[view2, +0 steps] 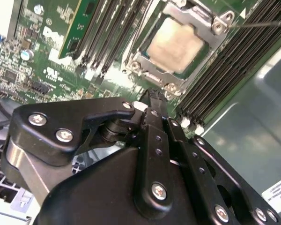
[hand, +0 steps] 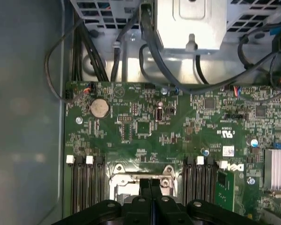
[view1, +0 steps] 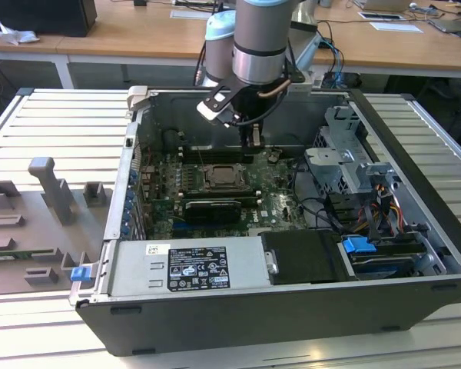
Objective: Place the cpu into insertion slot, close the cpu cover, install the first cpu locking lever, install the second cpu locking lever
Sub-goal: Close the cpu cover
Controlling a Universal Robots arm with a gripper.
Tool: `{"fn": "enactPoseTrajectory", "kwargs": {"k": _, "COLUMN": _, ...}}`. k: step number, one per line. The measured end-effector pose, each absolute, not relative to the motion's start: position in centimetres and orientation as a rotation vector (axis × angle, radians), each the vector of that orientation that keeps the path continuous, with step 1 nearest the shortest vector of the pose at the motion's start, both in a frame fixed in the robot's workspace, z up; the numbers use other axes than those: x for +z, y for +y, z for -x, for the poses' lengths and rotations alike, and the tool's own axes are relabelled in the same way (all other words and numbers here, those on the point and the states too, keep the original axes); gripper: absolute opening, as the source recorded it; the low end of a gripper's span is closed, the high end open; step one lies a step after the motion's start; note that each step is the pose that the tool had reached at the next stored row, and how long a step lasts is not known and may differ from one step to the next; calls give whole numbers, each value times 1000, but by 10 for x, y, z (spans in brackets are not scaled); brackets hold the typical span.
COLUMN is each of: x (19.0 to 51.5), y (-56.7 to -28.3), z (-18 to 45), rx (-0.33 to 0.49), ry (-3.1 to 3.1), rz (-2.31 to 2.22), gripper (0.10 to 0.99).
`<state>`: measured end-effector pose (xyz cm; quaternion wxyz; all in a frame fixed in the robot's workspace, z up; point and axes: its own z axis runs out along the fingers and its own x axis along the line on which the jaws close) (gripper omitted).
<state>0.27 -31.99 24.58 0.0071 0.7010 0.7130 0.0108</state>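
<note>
Your claw (view2: 152,93) pressed together, pinching nothing, hangs just short of insertion slot (view1: 223,178). Cpu (view2: 174,44) sits in slot, straight ahead of claw tips; cpu cover (view2: 215,26) looks down around it.

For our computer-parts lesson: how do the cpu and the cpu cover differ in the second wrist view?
The cpu is a solid, matte beige square; the cpu cover is a shiny silver frame with a window. The cpu sits inside; the cpu cover rings it. Both lie flat on the green board.
</note>
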Motion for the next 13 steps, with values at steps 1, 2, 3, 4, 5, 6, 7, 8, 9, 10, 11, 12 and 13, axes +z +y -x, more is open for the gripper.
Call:
{"fn": "enactPoseTrajectory", "kwargs": {"k": 1, "x": 245, "y": -320, "z": -2, "rx": 33, "ry": 2230, "rz": -2192, "gripper": 106}}
{"fn": "enactPoseTrajectory", "kwargs": {"k": 2, "x": 244, "y": -320, "z": 0, "rx": 33, "ry": 2230, "rz": -2192, "gripper": 106}}
{"fn": "enactPoseTrajectory", "kwargs": {"k": 3, "x": 242, "y": -320, "z": 1, "rx": 33, "ry": 2230, "rz": -2193, "gripper": 106}}
{"fn": "enactPoseTrajectory", "kwargs": {"k": 4, "x": 241, "y": -320, "z": 3, "rx": 33, "ry": 2230, "rz": -2193, "gripper": 106}}
{"fn": "enactPoseTrajectory", "kwargs": {"k": 5, "x": 240, "y": -320, "z": 5, "rx": 33, "ry": 2230, "rz": -2193, "gripper": 106}}
{"fn": "enactPoseTrajectory", "kwargs": {"k": 6, "x": 239, "y": -320, "z": 6, "rx": 33, "ry": 2230, "rz": -2193, "gripper": 106}}
{"fn": "enactPoseTrajectory", "kwargs": {"k": 7, "x": 238, "y": -320, "z": 9, "rx": 33, "ry": 2230, "rz": -2193, "gripper": 106}}
{"fn": "enactPoseTrajectory", "kwargs": {"k": 8, "x": 238, "y": -320, "z": 9, "rx": 33, "ry": 2230, "rz": -2193, "gripper": 106}}
{"fn": "enactPoseTrajectory", "kwargs": {"k": 9, "x": 237, "y": -320, "z": 11, "rx": 33, "ry": 2230, "rz": -2193, "gripper": 106}}
{"fn": "enactPoseTrajectory", "kwargs": {"k": 10, "x": 236, "y": -320, "z": 13, "rx": 33, "ry": 2231, "rz": -2193, "gripper": 106}}
{"fn": "enactPoseTrajectory", "kwargs": {"k": 11, "x": 236, "y": -320, "z": 15, "rx": 32, "ry": 2231, "rz": -2193, "gripper": 106}}
{"fn": "enactPoseTrajectory", "kwargs": {"k": 12, "x": 236, "y": -320, "z": 18, "rx": 32, "ry": 2231, "rz": -2192, "gripper": 106}}
{"fn": "enactPoseTrajectory", "kwargs": {"k": 13, "x": 235, "y": -320, "z": 19, "rx": 32, "ry": 2231, "rz": -2192, "gripper": 106}}
